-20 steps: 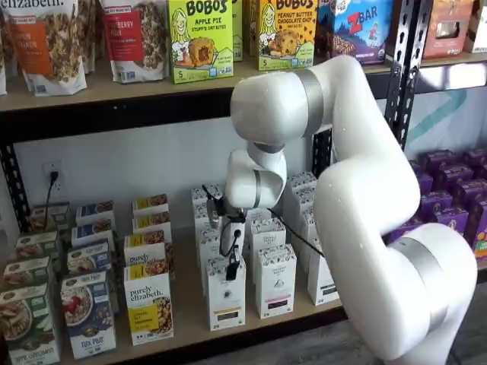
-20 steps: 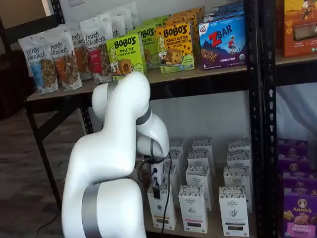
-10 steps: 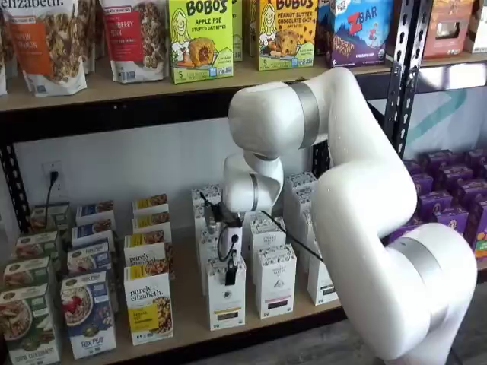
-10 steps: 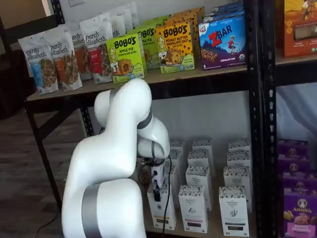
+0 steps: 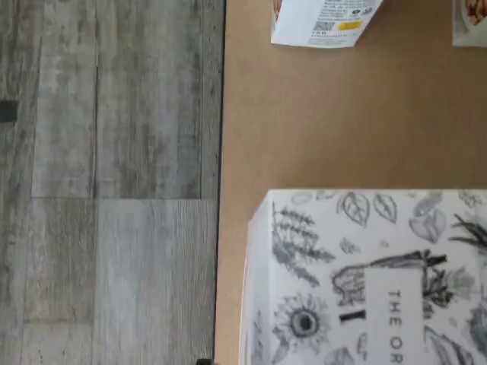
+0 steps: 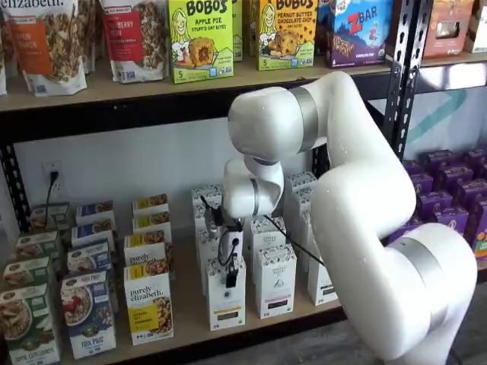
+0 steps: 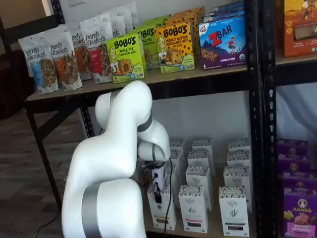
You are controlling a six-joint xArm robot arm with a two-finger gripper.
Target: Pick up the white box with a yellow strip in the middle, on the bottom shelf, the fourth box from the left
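Observation:
The white box stands at the front of the bottom shelf, with a yellowish band low on its front. It also shows in a shelf view. My gripper hangs right at the box's top front, and only one dark finger shape shows, with no gap. It appears the same in a shelf view. In the wrist view the box's black-speckled patterned top is close below, on the wood board.
Alike white cartons with dark bands stand right of and behind the box. A purely elizabeth box stands to its left. The shelf's front edge and grey floor show in the wrist view. The upper board holds Bobo's boxes.
The arm has sunk a little and the gripper has come slightly lower onto the white box's top. The boxes have not moved.

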